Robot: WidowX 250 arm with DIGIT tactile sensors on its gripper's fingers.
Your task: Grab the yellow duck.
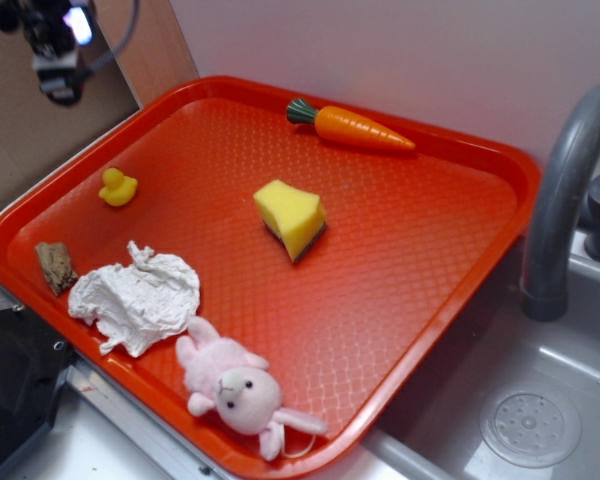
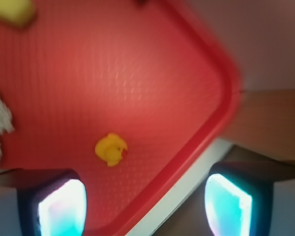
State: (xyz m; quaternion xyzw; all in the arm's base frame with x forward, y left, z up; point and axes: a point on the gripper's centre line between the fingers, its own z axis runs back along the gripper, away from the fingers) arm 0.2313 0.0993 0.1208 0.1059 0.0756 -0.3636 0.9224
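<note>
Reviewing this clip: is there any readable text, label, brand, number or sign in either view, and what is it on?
None. No readable text, label, number or sign shows in either view.
Red tray: only an embossed grid pattern.
Yellow duck, sponge, toy carrot, plush bunny, crumpled paper: no markings.
Wrist view: too blurred for any fine print; the end effector pads show none.
</note>
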